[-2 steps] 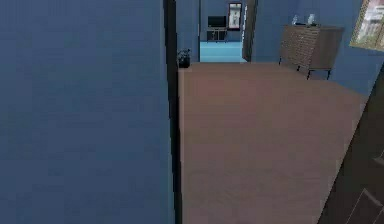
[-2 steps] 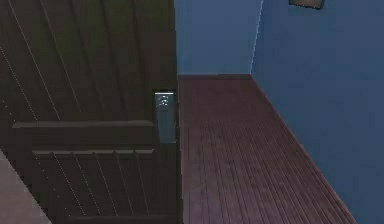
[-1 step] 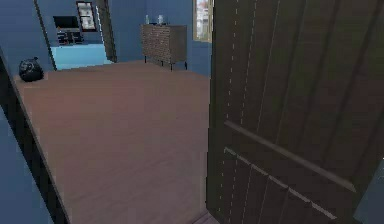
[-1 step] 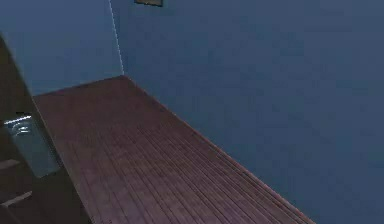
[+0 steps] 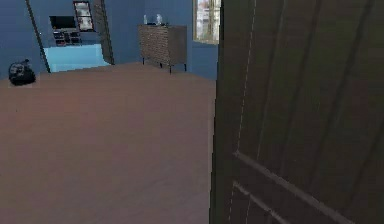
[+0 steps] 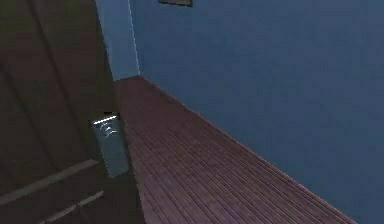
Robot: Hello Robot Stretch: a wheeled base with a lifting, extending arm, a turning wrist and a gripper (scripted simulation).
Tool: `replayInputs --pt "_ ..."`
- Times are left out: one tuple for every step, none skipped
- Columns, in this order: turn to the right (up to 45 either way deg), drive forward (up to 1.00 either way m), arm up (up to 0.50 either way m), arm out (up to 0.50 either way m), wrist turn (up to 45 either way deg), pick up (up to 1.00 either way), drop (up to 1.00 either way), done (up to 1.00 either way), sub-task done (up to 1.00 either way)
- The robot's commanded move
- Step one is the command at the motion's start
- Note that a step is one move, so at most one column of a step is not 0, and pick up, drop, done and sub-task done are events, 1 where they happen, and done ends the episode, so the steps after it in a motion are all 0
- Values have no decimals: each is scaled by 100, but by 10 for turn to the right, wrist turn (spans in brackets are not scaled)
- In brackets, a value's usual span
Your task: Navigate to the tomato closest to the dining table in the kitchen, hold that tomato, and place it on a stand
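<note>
This is looking like a lived-in house rather than a workplace. A dark brown panelled wooden door [image 5: 300,130] is standing at the forward view's right, its silvery metal handle plate [image 6: 108,128] showing in the arm side view. Reddish-brown plank flooring [image 5: 100,140] is running up to plain blue painted walls [image 6: 260,90]. A brown wooden cabinet on thin legs [image 5: 163,45] is standing by the far wall beside a bright window [image 5: 207,20]. An open doorway [image 5: 70,45] is giving onto a second room, where a small desk with a dark screen [image 5: 64,24] is sitting.
</note>
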Motion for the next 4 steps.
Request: replayInputs --pt "-180 0 0 0 0 0 0 0 0" --pt "0 40 0 0 0 0 0 0 0" --pt "-240 0 0 0 0 0 0 0 0" --pt "0 45 0 0 0 0 0 0 0"
